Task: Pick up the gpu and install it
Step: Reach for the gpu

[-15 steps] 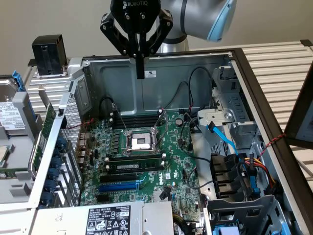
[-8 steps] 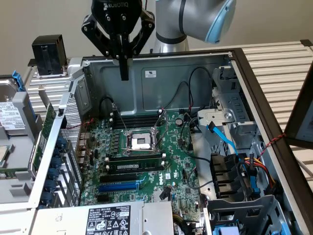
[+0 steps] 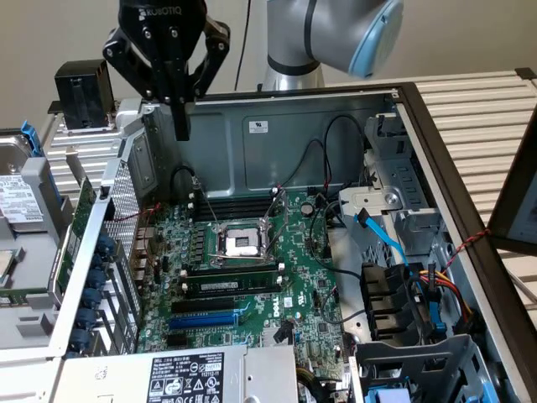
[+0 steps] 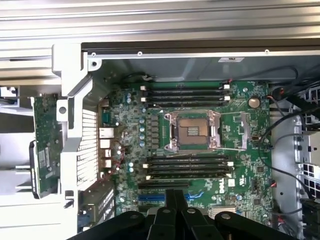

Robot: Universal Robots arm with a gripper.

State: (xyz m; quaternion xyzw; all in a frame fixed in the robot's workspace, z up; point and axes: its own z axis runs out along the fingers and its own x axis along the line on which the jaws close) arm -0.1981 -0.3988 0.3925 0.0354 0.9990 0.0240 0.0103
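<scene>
Open computer case [image 3: 336, 143] with arm [image 3: 336, 34]. The arm is holding the gripper [image 3: 181, 128] pointing straight down over the case corner at the exterior view's left, its fingers pressed together and gripping nothing. The gpu [image 3: 74, 239] is standing on edge just outside the case wall, well apart from the gripper. The wrist view is looking down past the gripper [image 4: 175, 197] onto the motherboard [image 4: 240, 165] and is showing the gpu [image 4: 45, 145] by its green face.
</scene>
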